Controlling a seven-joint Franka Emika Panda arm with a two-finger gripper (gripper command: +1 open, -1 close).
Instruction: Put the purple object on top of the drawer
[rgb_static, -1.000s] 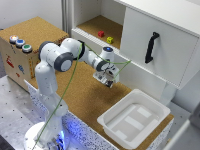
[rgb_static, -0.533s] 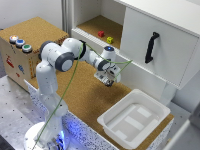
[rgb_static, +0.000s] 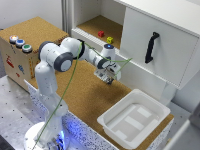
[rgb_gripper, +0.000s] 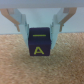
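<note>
A purple cube (rgb_gripper: 41, 44) with a yellow letter A on its face is held above the cork surface (rgb_gripper: 42, 70). My gripper (rgb_gripper: 42, 27) is closed on the cube, with one finger on each side of the cube's top. In the exterior view the gripper (rgb_static: 109, 76) hangs low over the cork table (rgb_static: 85, 97), in front of the white cabinet, and I cannot make out the cube under it there. The drawer (rgb_static: 35, 32), a brown box with a cork top and three round buttons (rgb_static: 20, 43), stands at the exterior view's left.
A white cabinet (rgb_static: 170, 30) with a black handle (rgb_static: 151, 47) stands behind the gripper. A red block (rgb_static: 100, 34) and a yellow block (rgb_static: 110, 39) lie on its open cork shelf. A white tray (rgb_static: 132, 120) sits at the table's near right. A green cable (rgb_static: 70, 90) hangs along the arm.
The gripper has risen slightly over the cork table. Nothing else has visibly moved.
</note>
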